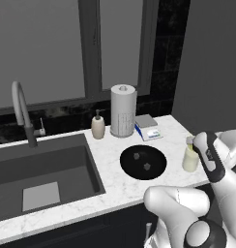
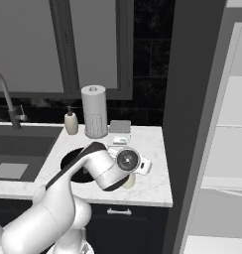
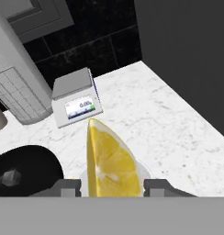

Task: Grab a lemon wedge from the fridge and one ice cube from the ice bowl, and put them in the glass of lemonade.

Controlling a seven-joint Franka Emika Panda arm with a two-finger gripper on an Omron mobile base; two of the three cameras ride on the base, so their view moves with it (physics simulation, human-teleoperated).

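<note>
Right now my pincer [image 3: 112,186] hangs just above the glass of lemonade [image 1: 190,159] near the right edge of the table [image 1: 115,186], with the lemon wedge [image 3: 110,161] between my fingertips; I cannot tell whether they clamp it or have parted. If I am off-centre, the wedge may clip the rim and tumble onto the marble. The ice bowl [image 1: 143,162], holding two cubes, waits just left of the glass.
</note>
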